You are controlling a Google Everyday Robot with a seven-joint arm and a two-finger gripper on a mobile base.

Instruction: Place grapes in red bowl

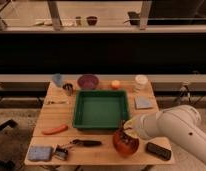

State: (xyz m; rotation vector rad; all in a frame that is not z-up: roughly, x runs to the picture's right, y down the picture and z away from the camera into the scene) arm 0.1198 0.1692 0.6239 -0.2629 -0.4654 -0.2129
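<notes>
The red bowl [125, 143], glossy orange-red, stands at the table's front right, just in front of the green tray. My gripper [127, 132], at the end of the white arm [171, 127] that reaches in from the right, hangs over the bowl's rim and mouth. A small dark clump that may be the grapes [128, 141] shows inside the bowl, right below the gripper. I cannot tell whether the gripper touches it.
A green tray [101, 95] fills the table's middle. Behind it are a purple bowl [88, 81], an orange [115, 84], a white cup [141, 81] and a blue cup [57, 79]. In front lie a carrot [55, 129], a blue sponge [40, 152], a black-handled tool [86, 143] and a black device [158, 150].
</notes>
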